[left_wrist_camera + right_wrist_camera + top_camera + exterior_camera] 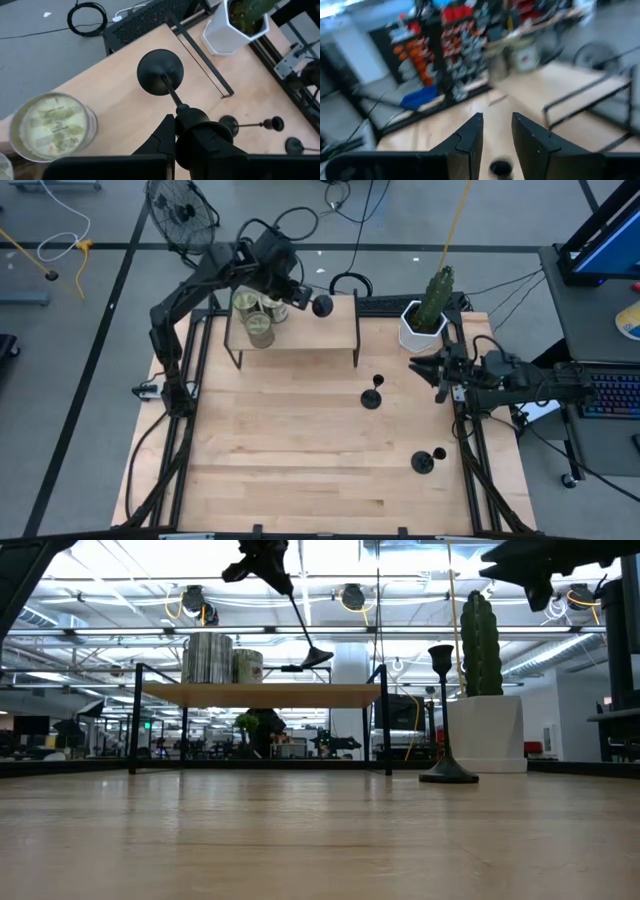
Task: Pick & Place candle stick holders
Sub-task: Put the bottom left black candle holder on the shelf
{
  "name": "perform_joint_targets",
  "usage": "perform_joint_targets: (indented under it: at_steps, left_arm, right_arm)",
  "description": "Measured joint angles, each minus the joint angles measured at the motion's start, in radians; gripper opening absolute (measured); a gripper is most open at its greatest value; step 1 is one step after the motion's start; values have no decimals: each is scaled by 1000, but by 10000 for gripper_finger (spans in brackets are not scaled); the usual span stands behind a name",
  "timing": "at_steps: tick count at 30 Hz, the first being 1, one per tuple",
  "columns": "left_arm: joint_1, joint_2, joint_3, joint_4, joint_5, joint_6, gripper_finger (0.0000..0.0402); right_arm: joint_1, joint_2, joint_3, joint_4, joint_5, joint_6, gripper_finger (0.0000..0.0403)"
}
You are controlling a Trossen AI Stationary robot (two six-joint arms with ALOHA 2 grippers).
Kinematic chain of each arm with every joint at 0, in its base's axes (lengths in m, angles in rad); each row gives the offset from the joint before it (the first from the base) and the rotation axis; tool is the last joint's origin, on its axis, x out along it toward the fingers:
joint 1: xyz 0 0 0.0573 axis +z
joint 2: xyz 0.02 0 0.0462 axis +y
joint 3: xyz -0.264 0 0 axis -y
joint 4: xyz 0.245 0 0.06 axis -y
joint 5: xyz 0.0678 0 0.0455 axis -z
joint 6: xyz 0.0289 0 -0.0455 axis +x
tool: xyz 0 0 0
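My left gripper (300, 292) reaches over the right part of the low wooden shelf (335, 340), shut on a black candle stick holder (322, 306). In the low view that holder's round base (315, 657) is tilted a little above the shelf top. Two more black holders stand upright on their bases on the table, one mid-table (372, 395) and one near the right edge (430, 460). My right gripper (420, 368) moves at the right edge, open, with nothing between its fingers (470, 137). My left gripper pinches the holder's cup end (192, 116) between its two fingers, which slant down from above toward the shelf. The thin stem (171, 91) runs on past the fingertips, along their line. The base (160, 72) leads, tilted and clear of the shelf.
Greenish-gold tins (260, 328) crowd the shelf's left part, next to the held holder. A cactus in a white pot (425, 320) stands at the table's far right. The shelf's black frame legs (356, 360) stand on the table; bare wood lies toward the near edge.
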Motion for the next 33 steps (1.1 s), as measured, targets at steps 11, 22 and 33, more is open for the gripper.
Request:
perform_joint_targets:
  at_steps: [11, 22, 33]
  left_arm:
    - [-70, 0, 0, -48, 58, -9, 16]
    - [-142, 0, 0, -68, 60, -28, 16]
    - [-217, 0, 0, -68, 78, -39, 16]
  right_arm:
    - [-1, 203, 0, 258, 117, -136, 93]
    - [-63, 467, 3, 632, -25, -302, 93]
    - [-150, 638, 175, 595, -157, -374, 93]
